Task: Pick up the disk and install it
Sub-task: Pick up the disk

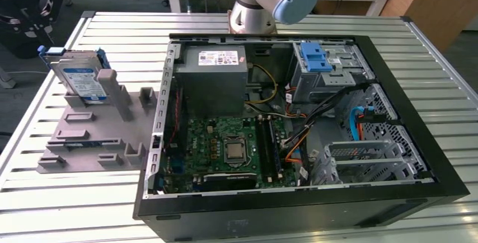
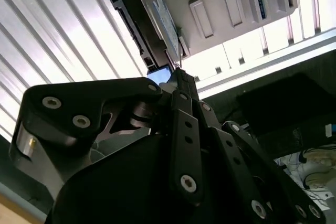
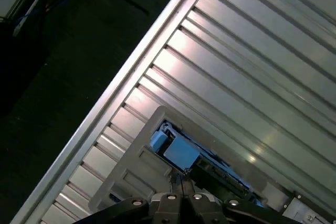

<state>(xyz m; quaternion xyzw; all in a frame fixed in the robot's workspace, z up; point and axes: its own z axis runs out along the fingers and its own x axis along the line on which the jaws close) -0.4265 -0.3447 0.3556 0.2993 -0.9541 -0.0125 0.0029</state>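
The disk [image 1: 80, 78] stands on edge in a slot of the grey holder [image 1: 89, 136] on the table, at the exterior view's left. It is silver with a blue-and-white label and a blue carrier frame. In both wrist views the disk [image 2: 157, 19] [image 3: 181, 153] lies just beyond my gripper [image 2: 177, 72] [image 3: 181, 179]. The black fingers are pressed together with nothing between them. Their tips hover close over the blue frame end, apart from it.
An open black computer case [image 1: 418, 114] lies on the ribbed metal table [image 1: 112, 198], with motherboard, power supply [image 1: 212, 80] and a drive cage with a blue latch [image 1: 315, 58]. The arm's base [image 1: 265, 2] stands behind the case. The table edge [image 3: 105, 103] runs near the holder.
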